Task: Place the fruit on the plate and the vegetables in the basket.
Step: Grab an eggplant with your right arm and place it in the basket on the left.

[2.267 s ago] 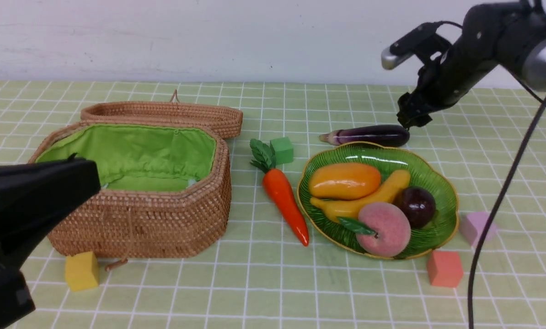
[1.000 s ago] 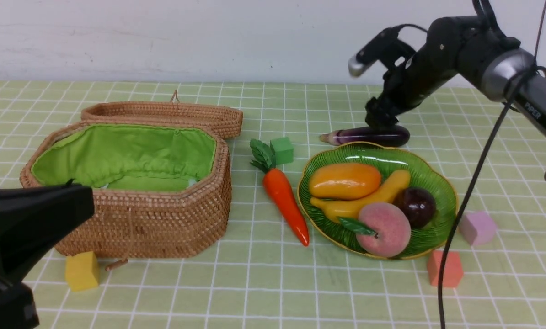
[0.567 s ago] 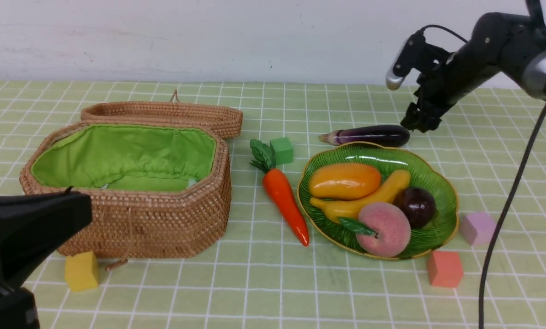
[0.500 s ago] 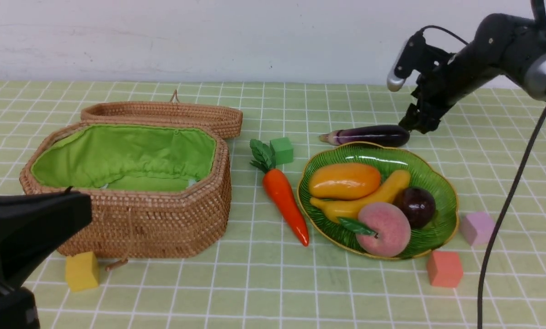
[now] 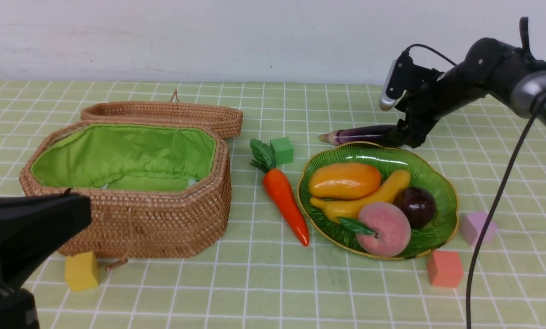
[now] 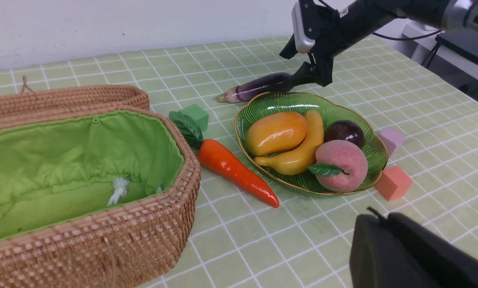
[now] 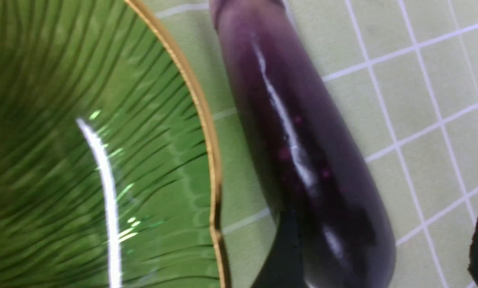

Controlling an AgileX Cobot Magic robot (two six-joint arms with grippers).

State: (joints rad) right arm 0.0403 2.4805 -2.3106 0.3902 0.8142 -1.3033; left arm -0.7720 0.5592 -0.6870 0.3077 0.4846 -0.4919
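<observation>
Sits lower than a moment ago, with the black right gripper point(image 5: 404, 136) spread wide astride the fat end of the glossy dark purple eggplant point(image 5: 360, 135), upper right, just behind the ribbed green plate point(image 5: 440, 183), poised to clamp.

The thick end of the eggplant point(image 5: 362, 135) is hidden behind the right gripper point(image 5: 403, 137); the left gripper point(image 5: 30, 228) is cut off at the frame's lower left, jaws unseen.

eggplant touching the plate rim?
Apart. The right wrist view shows a strip of tablecloth running between the eggplant and the plate rim along the whole stretch in view.
</observation>
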